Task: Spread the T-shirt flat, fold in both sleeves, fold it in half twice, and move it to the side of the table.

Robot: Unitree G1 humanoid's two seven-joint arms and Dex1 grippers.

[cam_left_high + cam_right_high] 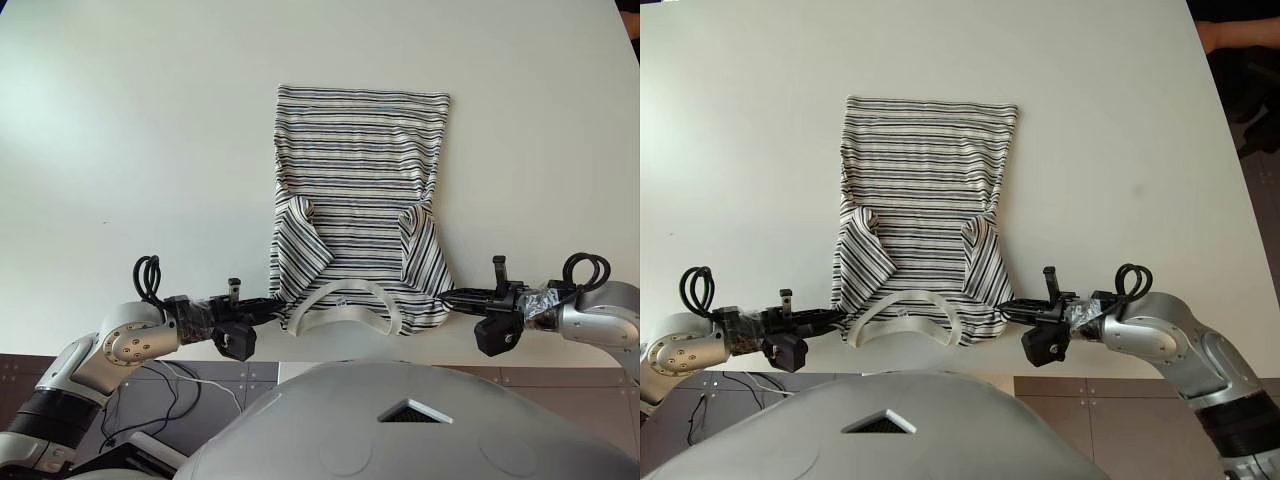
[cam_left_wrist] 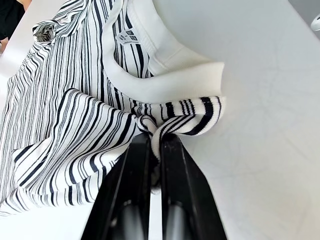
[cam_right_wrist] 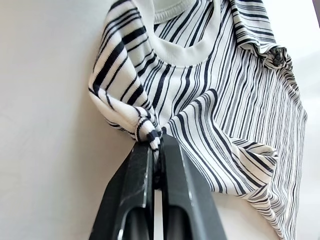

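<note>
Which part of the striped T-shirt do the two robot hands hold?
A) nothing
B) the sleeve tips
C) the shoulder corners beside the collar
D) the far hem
C: the left hand and the right hand are each shut on a shoulder corner of the T-shirt, beside its white collar.

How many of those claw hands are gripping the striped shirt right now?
2. The left gripper pinches the T-shirt at its shoulder corner left of the collar; the right gripper pinches the matching corner on the other side.
</note>
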